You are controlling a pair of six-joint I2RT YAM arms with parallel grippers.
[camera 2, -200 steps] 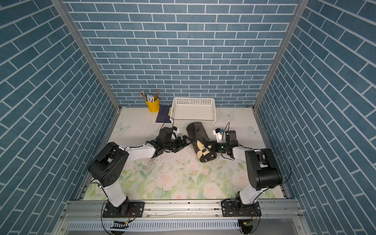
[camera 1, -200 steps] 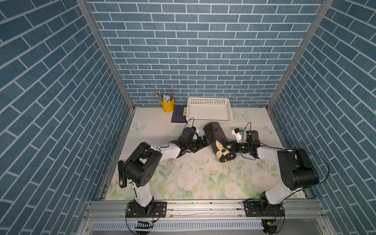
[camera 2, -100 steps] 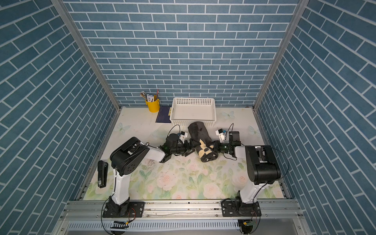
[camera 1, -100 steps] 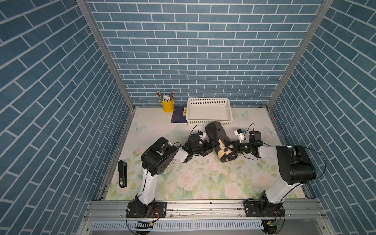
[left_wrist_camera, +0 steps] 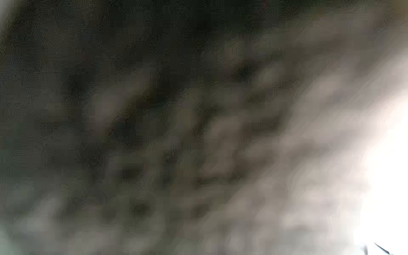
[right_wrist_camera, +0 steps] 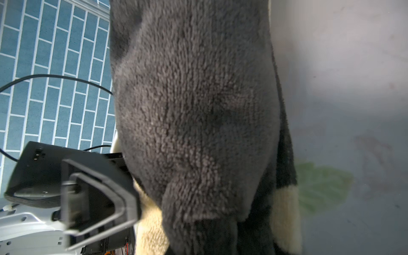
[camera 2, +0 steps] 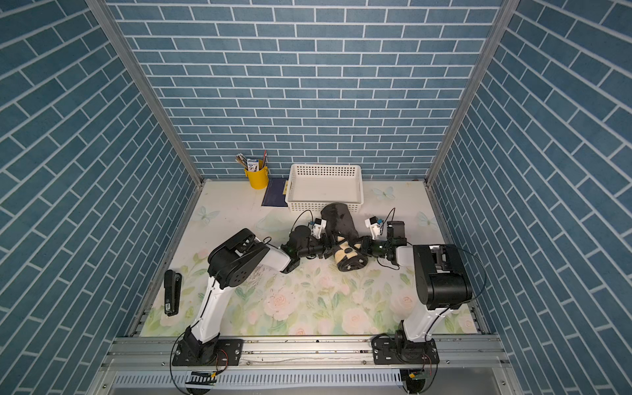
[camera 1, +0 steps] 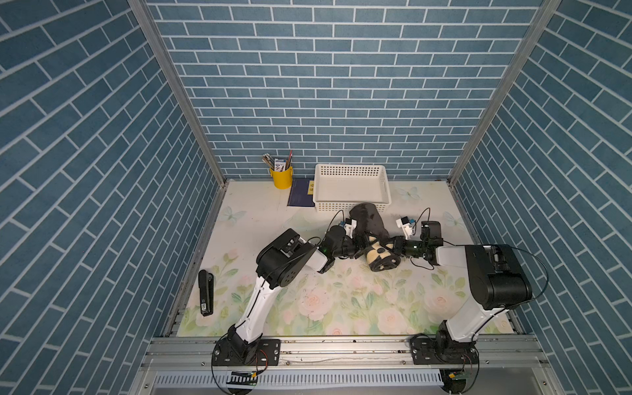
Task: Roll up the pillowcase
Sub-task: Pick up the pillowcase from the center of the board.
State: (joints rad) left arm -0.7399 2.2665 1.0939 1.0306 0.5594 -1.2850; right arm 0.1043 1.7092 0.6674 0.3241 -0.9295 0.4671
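two tools at the pillowcase [camera 1: 371,222] roll (left tool [camera 1: 360,247], right tool [camera 1: 393,245])

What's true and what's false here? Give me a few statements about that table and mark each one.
1. A white basket stands by the back wall. True.
2. The pillowcase lies spread flat. False: it is rolled into a bundle.
3. The pillowcase is inside the basket. False: it lies on the table, just in front of the basket.
4. A yellow cup holds pens. True.
5. A black stapler leans on the basket. False: it lies near the table's side edge, far from the basket.
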